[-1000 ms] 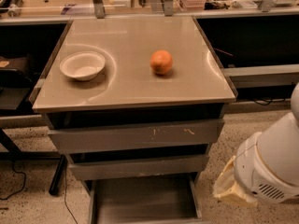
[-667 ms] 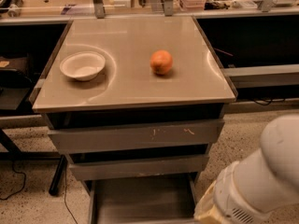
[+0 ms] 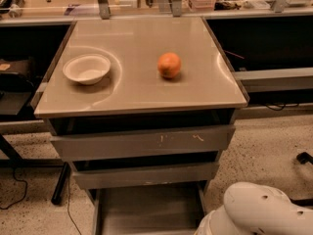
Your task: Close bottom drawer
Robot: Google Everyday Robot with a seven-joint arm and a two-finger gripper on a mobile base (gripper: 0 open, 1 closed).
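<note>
The plain grey metal bottom drawer (image 3: pixel 146 210) stood pulled out, its flat tray exposed beneath the medium-width grey drawer front (image 3: pixel 145 175). On the beige counter (image 3: pixel 146 89) sat a shallow white bowl (image 3: pixel 86 68) and, well apart, a round orange fruit (image 3: pixel 169 65). My rounded white arm (image 3: pixel 259 213) filled the lower right corner beside the drawer. My hand lay out of view beyond it, so I could not tell its state.

Tan cabinet top (image 3: pixel 137 89) with a white bowl (image 3: pixel 86 68) at left, an orange (image 3: pixel 169 65) well apart at right.
</note>
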